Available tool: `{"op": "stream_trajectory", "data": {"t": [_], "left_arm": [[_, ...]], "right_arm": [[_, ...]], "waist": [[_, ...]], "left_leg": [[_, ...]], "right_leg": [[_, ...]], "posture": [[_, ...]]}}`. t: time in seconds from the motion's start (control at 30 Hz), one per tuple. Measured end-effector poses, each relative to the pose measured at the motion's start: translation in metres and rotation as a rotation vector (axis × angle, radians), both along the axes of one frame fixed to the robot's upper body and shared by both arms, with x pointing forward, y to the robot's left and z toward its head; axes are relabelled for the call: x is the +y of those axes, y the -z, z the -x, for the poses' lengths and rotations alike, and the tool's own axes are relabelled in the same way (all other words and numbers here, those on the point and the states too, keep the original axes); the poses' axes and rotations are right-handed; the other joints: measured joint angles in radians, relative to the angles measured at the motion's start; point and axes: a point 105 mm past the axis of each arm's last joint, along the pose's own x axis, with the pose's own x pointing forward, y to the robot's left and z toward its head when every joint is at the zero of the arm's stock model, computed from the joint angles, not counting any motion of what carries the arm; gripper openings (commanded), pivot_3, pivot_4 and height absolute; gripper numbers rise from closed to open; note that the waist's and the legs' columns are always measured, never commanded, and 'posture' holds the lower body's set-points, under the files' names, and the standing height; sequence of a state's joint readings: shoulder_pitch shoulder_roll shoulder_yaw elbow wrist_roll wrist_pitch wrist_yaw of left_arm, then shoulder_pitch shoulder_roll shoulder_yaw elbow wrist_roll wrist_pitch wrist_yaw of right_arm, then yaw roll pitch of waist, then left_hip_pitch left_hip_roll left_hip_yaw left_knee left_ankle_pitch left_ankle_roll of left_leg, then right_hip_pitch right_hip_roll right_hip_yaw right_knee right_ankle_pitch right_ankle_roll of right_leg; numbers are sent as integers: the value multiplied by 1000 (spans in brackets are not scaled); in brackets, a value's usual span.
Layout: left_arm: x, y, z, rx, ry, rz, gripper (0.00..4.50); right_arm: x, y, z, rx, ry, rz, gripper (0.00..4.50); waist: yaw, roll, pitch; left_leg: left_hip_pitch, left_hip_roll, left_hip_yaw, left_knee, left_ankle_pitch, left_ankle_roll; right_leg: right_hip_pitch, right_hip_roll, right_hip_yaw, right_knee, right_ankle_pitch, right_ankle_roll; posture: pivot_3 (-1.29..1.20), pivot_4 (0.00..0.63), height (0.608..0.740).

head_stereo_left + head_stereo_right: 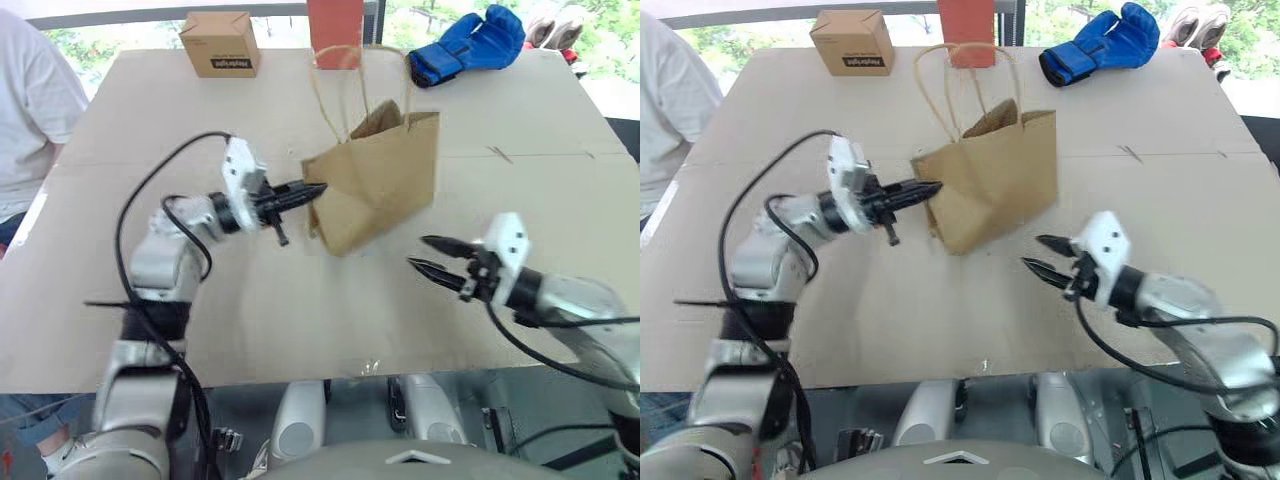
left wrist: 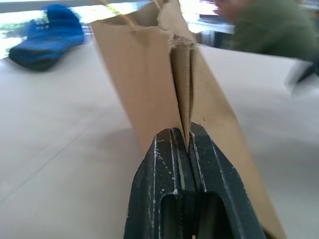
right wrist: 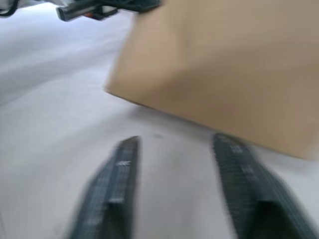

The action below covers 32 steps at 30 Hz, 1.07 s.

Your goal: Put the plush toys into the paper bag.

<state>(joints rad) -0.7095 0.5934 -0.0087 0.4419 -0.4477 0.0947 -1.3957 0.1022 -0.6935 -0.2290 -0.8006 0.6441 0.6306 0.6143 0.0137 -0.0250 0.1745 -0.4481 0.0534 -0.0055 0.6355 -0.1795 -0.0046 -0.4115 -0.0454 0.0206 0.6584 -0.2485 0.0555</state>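
Standing tilted near the middle of the beige cardboard-covered table (image 1: 300,330): plain brown kraft paper bag (image 1: 385,185) with twisted loop handles, bottom lifted off the surface on one side. Pinching the bag's side fold: left gripper (image 1: 312,190), black fingers pressed fully together on the paper. Hovering just beside the bag, apart from it: right gripper (image 1: 432,256), fingers spread, holding nothing. Lying along the far edge: blue boxing glove (image 1: 468,45), small printed cardboard box (image 1: 220,43). Plush toys: cannot tell where.
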Motion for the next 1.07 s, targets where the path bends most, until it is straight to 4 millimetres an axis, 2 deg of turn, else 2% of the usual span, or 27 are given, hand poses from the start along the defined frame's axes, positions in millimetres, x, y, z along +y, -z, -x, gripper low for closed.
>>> {"op": "stream_trajectory", "data": {"t": [0.07,0.17,0.2,0.27,0.3,0.33,0.37,0.47,0.53,0.57,0.67,0.73,0.77,0.8,0.83,0.87,0.97,1.07], "left_arm": [[2,3,-5,-15,90,-52,0],[-5,14,-12,-48,154,-137,0],[-7,15,-14,-69,165,-156,548],[-11,13,-19,-89,167,-173,926],[-17,7,-25,-98,167,-168,1474],[-17,7,-25,-99,167,-168,1474],[-16,7,-25,-96,160,-158,1783],[-7,8,-24,-41,122,-113,2904],[10,15,-20,19,55,-94,3801],[16,19,-18,45,25,-90,3801],[46,33,6,175,-147,-46,3801],[71,51,43,304,-297,-32,3801],[74,54,51,332,-340,-23,3801],[78,59,71,367,-412,-16,3801],[79,61,81,386,-446,-17,3801],[79,59,91,380,-475,-9,3801],[74,56,108,363,-503,-2,3801],[69,57,114,366,-522,26,3801]], "right_arm": [[-16,-11,11,-31,62,-3,4456],[-29,-12,24,-24,121,8,4456],[-30,-13,27,-26,133,12,4500],[-29,-17,27,-48,144,14,4500],[-26,-24,24,-86,156,14,4500],[-26,-25,24,-87,156,14,4500],[-23,-26,23,-91,154,14,4500],[-22,-28,19,-97,155,26,4500],[-22,-30,20,-90,147,24,4500],[-23,-31,20,-88,150,25,4500],[-33,-29,25,-53,149,57,4500],[-47,-25,31,-2,161,87,4500],[-51,-24,32,8,162,91,4500],[-59,-23,35,33,158,99,4500],[-65,-22,37,47,160,101,4500],[-71,-22,39,57,151,109,4500],[-87,-14,44,105,149,136,4500],[-97,-10,43,108,151,148,4500]], "waist": [[0,-1,0],[0,-1,-1],[-1,-1,-1],[-1,-1,-1],[-1,-1,0],[-1,-1,-1],[-4,-1,-1],[-12,-1,0],[-25,-1,0],[-27,-1,0],[-37,-1,0],[-46,-1,0],[-46,-1,0],[-39,-1,0],[-29,-1,0],[-19,-1,0],[3,0,-1],[0,1,-1]], "left_leg": [[0,0,0,0,0,0],[-1,0,0,1,0,0],[0,0,0,1,0,0],[0,0,0,2,0,0],[0,0,0,4,0,0],[0,0,0,4,0,0],[0,0,0,4,0,0],[-1,0,0,3,0,0],[0,1,-1,1,0,0],[0,1,-1,1,0,0],[1,3,-1,-1,0,0],[2,3,-1,-3,0,0],[2,3,-1,-2,0,0],[2,3,-1,-2,0,0],[3,3,-1,-2,0,0],[3,3,0,0,0,0],[4,4,5,0,-3,-5],[4,4,7,0,-3,-5]], "right_leg": [[1,0,0,-1,0,0],[1,0,1,-1,0,0],[1,0,1,0,0,1],[1,0,1,1,0,1],[1,0,0,2,0,1],[1,0,1,2,0,1],[1,0,1,2,0,1],[1,0,1,2,1,2],[0,0,1,3,2,4],[1,0,1,3,2,4],[0,0,1,3,2,4],[1,-1,0,3,2,4],[1,-1,0,3,2,4],[1,-2,0,2,1,4],[2,-2,0,2,0,1],[3,-4,-3,2,-3,4],[4,-10,-4,0,-3,4],[4,-16,-3,-3,-3,4]], "posture": [[0,150,740],[0,150,740],[0,150,740],[0,150,740],[0,150,740],[0,150,740],[0,150,740],[0,150,740],[0,150,740],[0,150,740],[0,150,740],[0,150,740],[0,150,740],[0,150,740],[0,150,740],[0,150,740],[0,150,740],[0,150,740]]}}
